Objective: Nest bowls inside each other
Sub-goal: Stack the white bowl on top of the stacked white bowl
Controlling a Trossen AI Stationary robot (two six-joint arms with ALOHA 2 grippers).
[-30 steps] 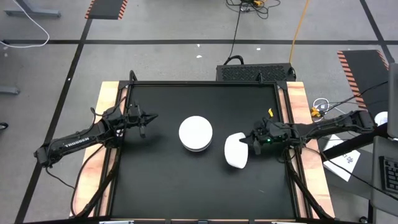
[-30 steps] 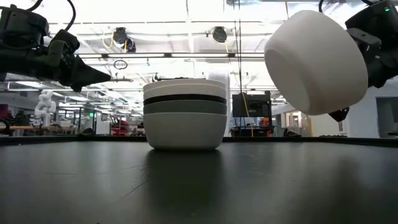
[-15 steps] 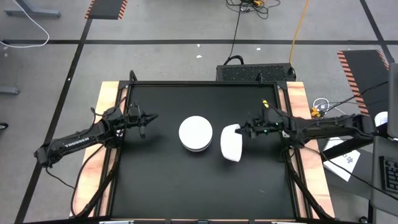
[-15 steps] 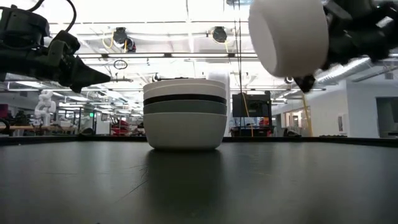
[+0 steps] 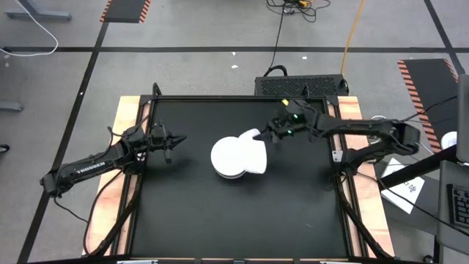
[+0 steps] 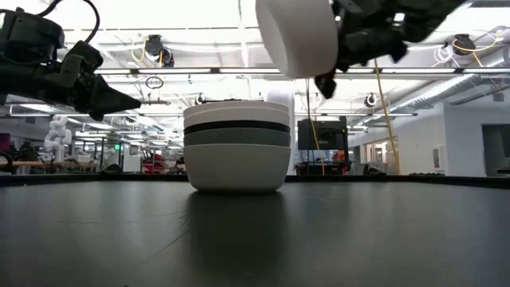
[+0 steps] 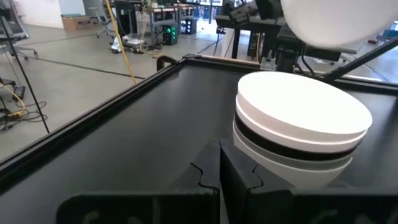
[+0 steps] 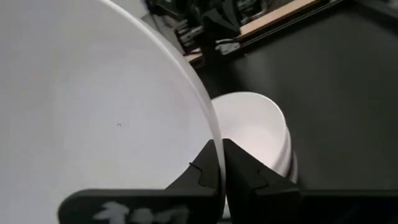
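A stack of several nested bowls (image 5: 229,158) (image 6: 237,147), white, black and grey, stands on its lowest bowl's base at the middle of the black table. My right gripper (image 5: 270,135) (image 6: 339,49) is shut on one more white bowl (image 5: 254,152) (image 6: 293,36). It carries that bowl high above the table, over the stack's right edge. My left gripper (image 5: 176,138) (image 6: 119,100) (image 7: 221,177) is shut on nothing. It hovers left of the stack (image 7: 298,124) and points at it. My right gripper pinches the white bowl's wall at its rim (image 8: 210,140) between its two fingers, one finger on each face of the wall. The fingers reach in about level from the table's right and far side. The bowl is lifted clear and tipped onto its side.
Raised dark rails and wooden boards (image 5: 350,117) border the black table top (image 5: 234,220). A black box (image 5: 300,85) sits behind the far edge. There is bare table in front of the stack and on both sides of it.
My right gripper has risen and swung toward the table's left and far edge, up to the stack, rolling as it went. The white bowl has gone with it, from right of the stack to high over the stack's right edge, and has turned about.
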